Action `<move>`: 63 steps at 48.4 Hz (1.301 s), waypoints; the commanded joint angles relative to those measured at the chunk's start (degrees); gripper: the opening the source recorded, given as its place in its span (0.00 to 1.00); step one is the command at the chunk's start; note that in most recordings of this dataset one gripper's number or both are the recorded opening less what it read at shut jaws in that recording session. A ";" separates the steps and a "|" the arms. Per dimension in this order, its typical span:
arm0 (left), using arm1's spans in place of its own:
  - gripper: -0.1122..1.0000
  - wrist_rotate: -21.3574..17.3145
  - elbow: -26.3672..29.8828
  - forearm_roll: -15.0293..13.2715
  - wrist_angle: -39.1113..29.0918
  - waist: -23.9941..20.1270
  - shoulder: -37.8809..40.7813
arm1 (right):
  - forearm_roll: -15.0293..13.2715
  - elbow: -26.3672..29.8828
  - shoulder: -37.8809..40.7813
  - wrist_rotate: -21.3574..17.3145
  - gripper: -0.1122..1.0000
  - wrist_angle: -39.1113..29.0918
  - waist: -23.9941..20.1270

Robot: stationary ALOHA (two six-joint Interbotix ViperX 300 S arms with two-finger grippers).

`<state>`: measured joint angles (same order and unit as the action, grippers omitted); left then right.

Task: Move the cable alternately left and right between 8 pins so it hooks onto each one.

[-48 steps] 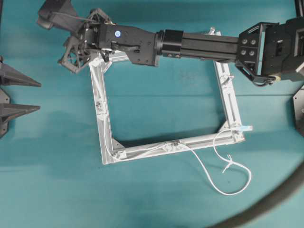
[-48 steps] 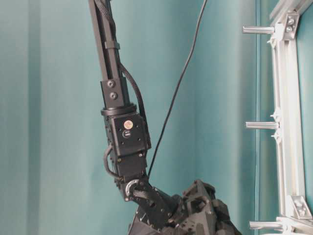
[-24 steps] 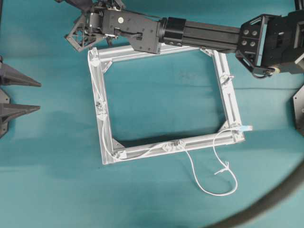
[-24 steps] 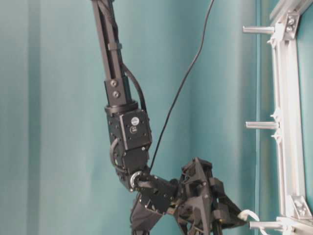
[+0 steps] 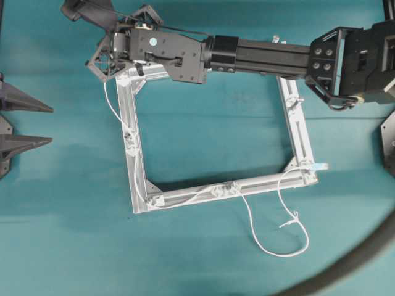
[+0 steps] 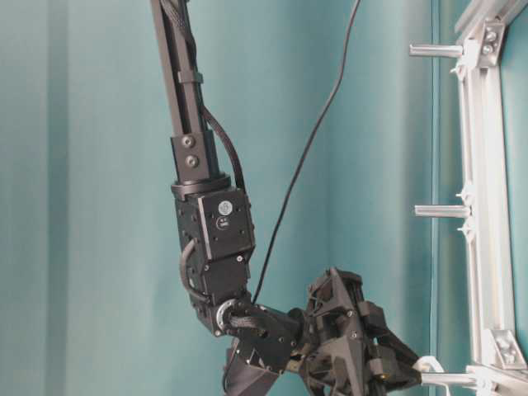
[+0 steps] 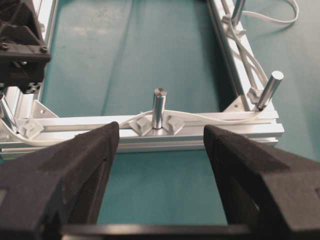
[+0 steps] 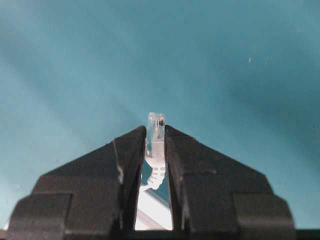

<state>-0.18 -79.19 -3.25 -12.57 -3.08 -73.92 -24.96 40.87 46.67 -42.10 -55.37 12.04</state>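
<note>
Right now the right arm reaches all the way across the top of the square frame [image 5: 296,123], and its fingers [image 8: 156,145] are nearly closed on the end of the cable [image 5: 271,246] — the wrist view shows a small clear plug pinched between the two dark pads, sticking out just past their tips. From above, that right gripper [image 5: 102,58] sits at the frame's upper left corner, and the white cord drops from it in a slack curve just outside the left bar, then runs down along that bar, round the lower left corner and along the bottom bar past the pins [image 7: 159,107] there. Beyond the bottom bar it spills onto the teal desk [image 5: 203,259] in a loose loop with a small knot, then climbs back to the lower right corner, where a pale blue tag [image 5: 318,166] lies. The left gripper [image 7: 160,150] stands wide apart with nothing between its pads — it looks toward a pin on the near bar, with the cord threaded past that pin's base.
</note>
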 commanded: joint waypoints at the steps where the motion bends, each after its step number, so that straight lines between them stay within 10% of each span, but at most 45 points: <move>1: 0.72 -0.09 1.05 0.09 0.26 0.18 0.35 | -0.44 0.35 -3.69 -0.44 0.23 -0.70 -0.26; 54: 0.72 -0.26 0.18 0.09 0.09 0.18 -2.90 | 0.26 -33.40 -22.76 -6.06 0.23 12.22 -11.43; 63: 0.72 -0.35 -0.44 0.09 0.00 0.09 -5.10 | -1.58 -43.15 -28.48 -13.54 0.23 16.17 -11.51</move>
<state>-0.18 -80.07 -3.34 -12.74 -3.08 -79.10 -25.14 0.97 23.64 -52.91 -41.31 0.88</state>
